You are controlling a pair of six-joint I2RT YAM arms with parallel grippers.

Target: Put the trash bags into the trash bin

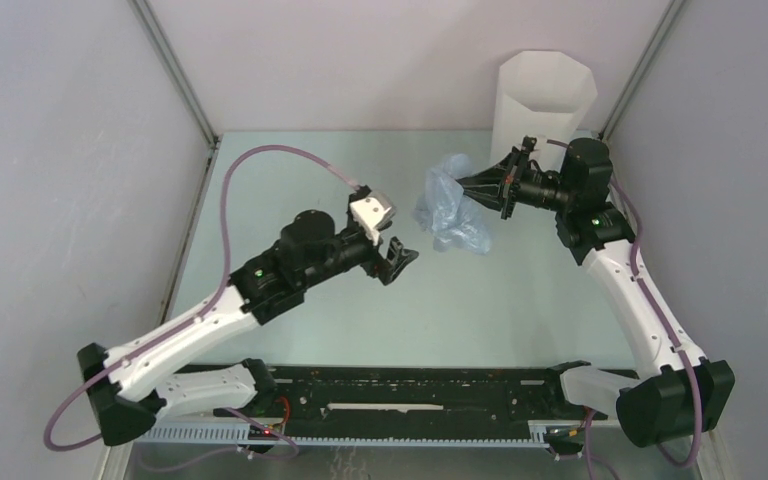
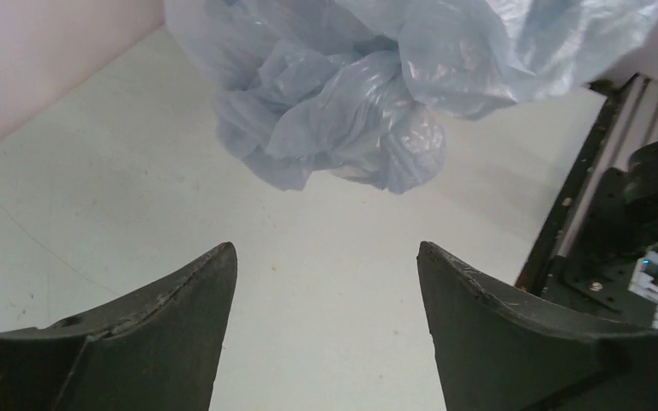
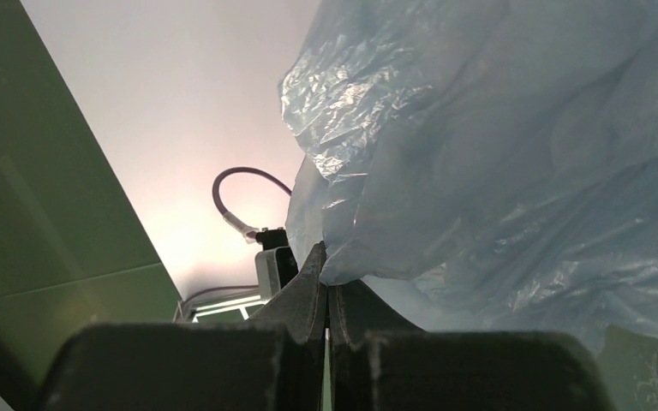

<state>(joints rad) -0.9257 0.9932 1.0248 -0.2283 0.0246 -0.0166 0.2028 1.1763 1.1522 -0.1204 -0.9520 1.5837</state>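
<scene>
trash bag (image 1: 450, 205) left of trash bin (image 1: 545, 105), slightly before it

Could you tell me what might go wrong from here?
The right pincer is shut on only a thin fold of the glossy trash bag, so the film may slip free. The bag's loose bulk looks wide against the mouth of the trash bin, so folds could drape outside the rim. The tall bin stands close beside the right arm and might get knocked.

Plain pale grey walls (image 1: 360, 60) enclose a pale green worktop (image 1: 460, 300) on three sides, with metal strips (image 1: 175, 68) running up the corners.
</scene>
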